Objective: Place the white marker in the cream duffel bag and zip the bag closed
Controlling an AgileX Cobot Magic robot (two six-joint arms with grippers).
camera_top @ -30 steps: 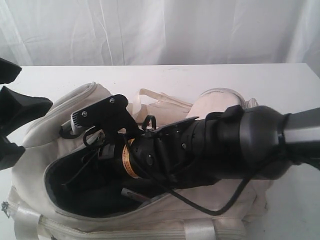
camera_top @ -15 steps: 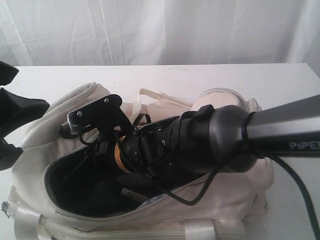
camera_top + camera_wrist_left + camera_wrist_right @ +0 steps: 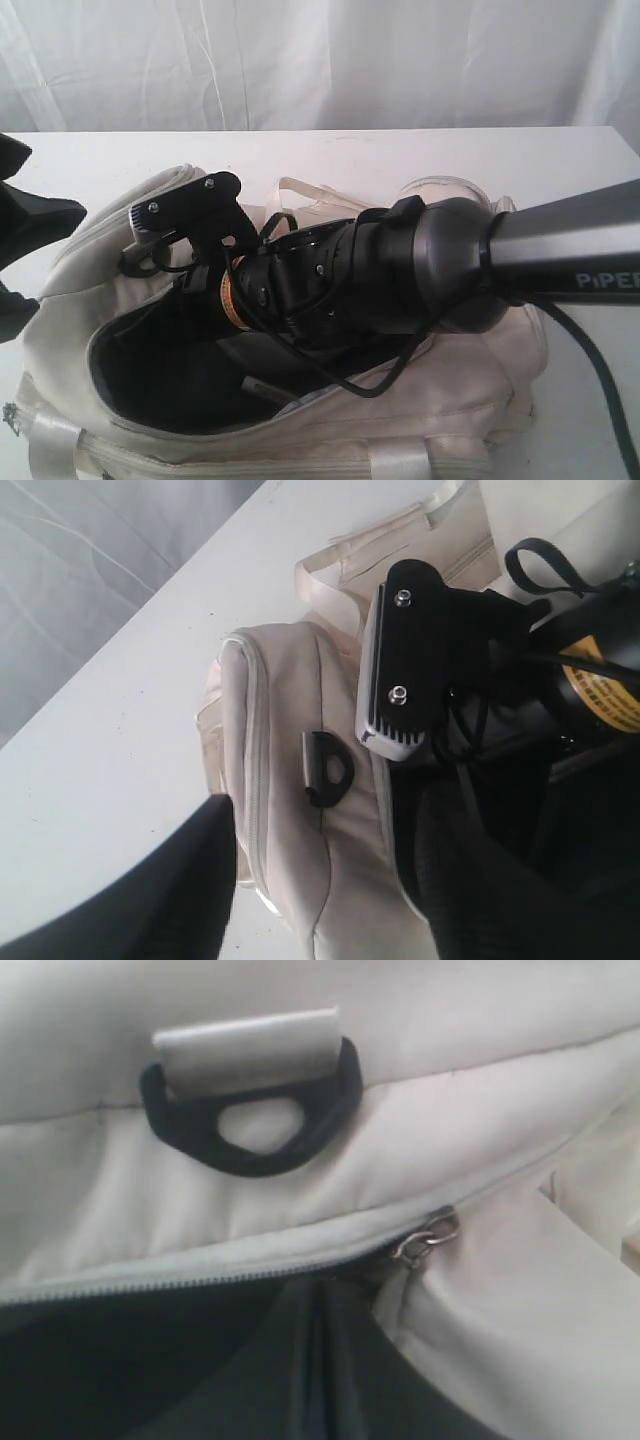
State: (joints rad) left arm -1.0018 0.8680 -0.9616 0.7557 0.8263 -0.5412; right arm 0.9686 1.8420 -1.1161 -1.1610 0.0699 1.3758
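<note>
The cream duffel bag [image 3: 470, 400] lies on the white table with its top open, showing dark lining. Inside it lies the white marker [image 3: 275, 394], free of both grippers. My right arm [image 3: 400, 275] reaches across the opening to the bag's left end. My right gripper [image 3: 322, 1305] is shut, its tips against the grey zip [image 3: 150, 1282] just beside the metal zip pull [image 3: 428, 1235]; I cannot see whether it pinches anything. My left gripper [image 3: 20, 262] is open above the bag's left end [image 3: 290, 710], clear of it.
A black strap loop [image 3: 250, 1125] hangs on the bag's end, just above the zip. The right arm's camera bracket [image 3: 185, 212] and cable [image 3: 350, 385] hang over the opening. Webbing handles [image 3: 320, 198] lie behind the arm. A white curtain [image 3: 320, 60] backs the table [image 3: 120, 155].
My right arm has pushed further toward the bag's left end and its jaws have closed. The left gripper has shifted slightly away to the left. The marker has not moved.
</note>
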